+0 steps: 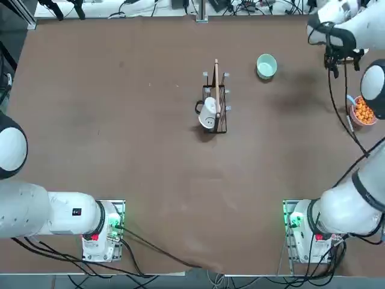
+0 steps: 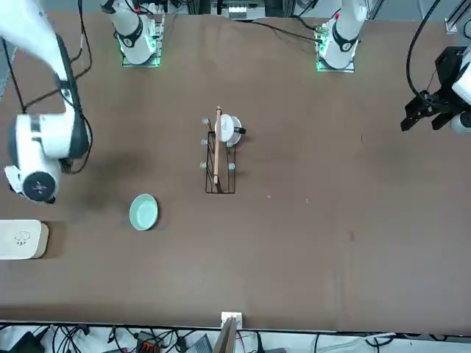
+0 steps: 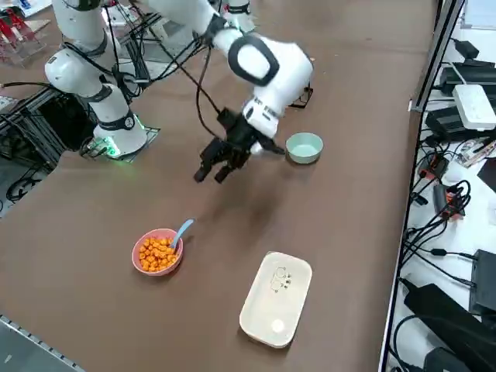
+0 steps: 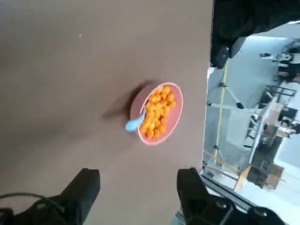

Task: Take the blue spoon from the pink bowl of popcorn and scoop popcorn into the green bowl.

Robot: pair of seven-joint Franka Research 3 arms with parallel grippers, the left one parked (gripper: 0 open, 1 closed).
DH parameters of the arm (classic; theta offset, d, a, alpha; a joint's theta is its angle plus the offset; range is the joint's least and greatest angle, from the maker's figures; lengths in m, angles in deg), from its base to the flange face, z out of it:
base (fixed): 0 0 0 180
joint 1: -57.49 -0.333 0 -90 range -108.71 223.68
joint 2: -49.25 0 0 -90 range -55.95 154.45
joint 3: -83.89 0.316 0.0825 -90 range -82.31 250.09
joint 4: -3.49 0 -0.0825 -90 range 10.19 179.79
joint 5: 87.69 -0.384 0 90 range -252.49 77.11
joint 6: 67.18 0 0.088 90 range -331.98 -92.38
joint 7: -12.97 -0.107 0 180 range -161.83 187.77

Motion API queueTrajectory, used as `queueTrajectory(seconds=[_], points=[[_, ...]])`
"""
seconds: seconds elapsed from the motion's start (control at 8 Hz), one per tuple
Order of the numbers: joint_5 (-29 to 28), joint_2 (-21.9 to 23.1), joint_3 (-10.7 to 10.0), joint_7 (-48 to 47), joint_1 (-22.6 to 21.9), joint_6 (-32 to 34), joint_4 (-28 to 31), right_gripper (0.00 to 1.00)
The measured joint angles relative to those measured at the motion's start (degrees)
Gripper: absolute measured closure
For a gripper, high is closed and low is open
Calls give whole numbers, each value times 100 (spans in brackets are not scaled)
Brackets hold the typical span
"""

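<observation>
Popcorn [image 1: 364, 112], top view: filling the pink bowl [image 1: 361, 123], which is resting apart from the right gripper [image 1: 346, 67], on its robot-base side and a little to its right. The blue spoon [image 1: 351, 100] is projecting over the rim on the gripper's side. The green bowl [image 1: 266, 66] is standing to the gripper's left, the rack [image 1: 222, 120] with the white mug [image 1: 207, 113] lying farther left.

Front view: the right arm [image 2: 51, 136] is bending down above the table; the white box [image 2: 20, 239], bearing a small line-drawn figure, is lying beyond it, away from the robot's base.

Right side view: the forearm is sloping down to the gripper, which is hanging tilted above the table, near the green bowl. The spoon is leaning in the popcorn, one end rising past the rim.

Right wrist view: the fingers [image 4: 84, 192] are standing wide apart, holding nothing; bowl and spoon are lying ahead of them, untouched.
</observation>
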Motion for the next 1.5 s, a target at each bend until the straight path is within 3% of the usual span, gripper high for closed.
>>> queueTrajectory(seconds=[0.38,1.0,1.25,1.38,1.5], points=[[831,-230,-10,-1215,204,-875,801,0],[1417,-660,-20,-1646,401,-924,917,3],[1428,-662,-20,-1647,425,-924,919,17],[1429,-662,-20,-1651,425,-924,919,39],[1431,-661,-20,-1745,424,-924,918,52]])
